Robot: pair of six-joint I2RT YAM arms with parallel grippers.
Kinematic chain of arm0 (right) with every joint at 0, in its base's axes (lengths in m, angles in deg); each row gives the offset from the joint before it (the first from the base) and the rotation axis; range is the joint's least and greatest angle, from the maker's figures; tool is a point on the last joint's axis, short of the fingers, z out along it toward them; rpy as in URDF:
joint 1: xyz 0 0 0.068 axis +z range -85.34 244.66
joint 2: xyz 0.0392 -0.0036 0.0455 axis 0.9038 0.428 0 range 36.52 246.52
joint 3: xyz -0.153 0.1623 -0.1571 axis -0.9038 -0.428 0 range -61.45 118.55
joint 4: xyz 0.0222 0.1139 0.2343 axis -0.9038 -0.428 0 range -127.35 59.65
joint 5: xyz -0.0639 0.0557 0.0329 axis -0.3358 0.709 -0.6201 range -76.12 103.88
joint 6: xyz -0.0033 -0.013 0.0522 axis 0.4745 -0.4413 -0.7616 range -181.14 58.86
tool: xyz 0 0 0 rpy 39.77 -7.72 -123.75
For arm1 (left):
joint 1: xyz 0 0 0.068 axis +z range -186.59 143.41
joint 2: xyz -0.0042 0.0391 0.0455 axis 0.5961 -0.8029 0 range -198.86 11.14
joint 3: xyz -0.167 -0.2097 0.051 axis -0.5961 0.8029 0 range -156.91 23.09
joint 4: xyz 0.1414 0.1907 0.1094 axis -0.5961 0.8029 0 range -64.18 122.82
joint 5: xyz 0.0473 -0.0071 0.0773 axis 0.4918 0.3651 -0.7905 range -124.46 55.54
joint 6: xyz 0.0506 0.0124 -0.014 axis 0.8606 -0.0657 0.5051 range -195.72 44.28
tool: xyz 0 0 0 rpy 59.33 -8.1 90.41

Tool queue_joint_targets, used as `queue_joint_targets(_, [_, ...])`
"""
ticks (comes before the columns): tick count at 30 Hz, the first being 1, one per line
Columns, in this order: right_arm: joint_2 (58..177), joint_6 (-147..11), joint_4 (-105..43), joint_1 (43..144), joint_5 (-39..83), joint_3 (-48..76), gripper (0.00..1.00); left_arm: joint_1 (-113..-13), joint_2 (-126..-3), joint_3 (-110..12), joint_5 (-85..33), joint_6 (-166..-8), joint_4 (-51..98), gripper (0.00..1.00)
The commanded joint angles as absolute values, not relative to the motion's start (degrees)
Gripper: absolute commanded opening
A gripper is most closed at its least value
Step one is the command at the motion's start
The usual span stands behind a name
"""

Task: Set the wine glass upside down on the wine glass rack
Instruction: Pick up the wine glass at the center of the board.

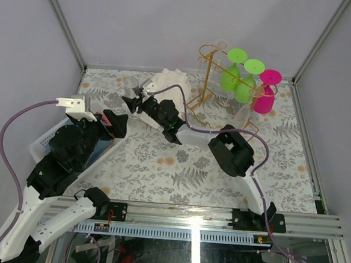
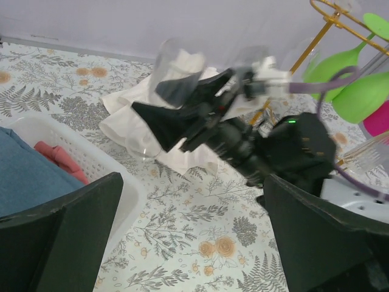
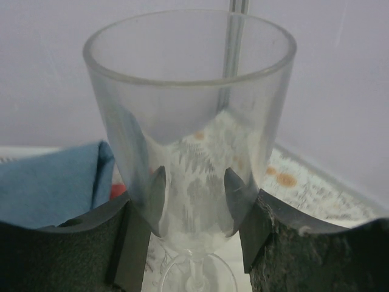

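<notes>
The right gripper (image 3: pixel 193 204) grips the clear wine glass (image 3: pixel 189 109) upright by its bowl; turning it and hanging on the gold rack (image 1: pixel 207 78) are not yet done

Robot test cell with household props

Plain pale wall panels (image 1: pixel 189 24) framed by metal corner posts (image 1: pixel 62 21) box in a table under a fern-print cloth (image 1: pixel 178 174). A left arm (image 1: pixel 65 154) and a right arm (image 1: pixel 231 150) are bolted to an aluminium rail (image 1: pixel 217 219) at the near edge, trailing purple cables (image 1: pixel 10 132). A gold wire rack (image 1: pixel 206 79) and a white basket (image 1: pixel 42 143) stand on the cloth
</notes>
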State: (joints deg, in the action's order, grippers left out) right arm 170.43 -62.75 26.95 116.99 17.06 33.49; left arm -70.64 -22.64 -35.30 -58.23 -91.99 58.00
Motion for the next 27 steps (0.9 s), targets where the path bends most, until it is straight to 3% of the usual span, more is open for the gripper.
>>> queue_joint_targets(1, [156.95,-62.26,39.41,116.92,16.29,25.51,0.42,-70.34,-20.73,-35.84,-57.83,-94.77,55.00,1.00])
queue_joint_targets(16, [121.19,-62.42,42.13,116.89,10.21,-11.25,0.40,-70.36,-19.54,-25.21,-48.23,-111.98,44.85,0.97])
queue_joint_targets(27, [106.88,-67.82,37.48,116.96,13.04,-17.41,0.39,-70.35,-27.36,-15.84,-31.55,-123.53,26.61,0.95])
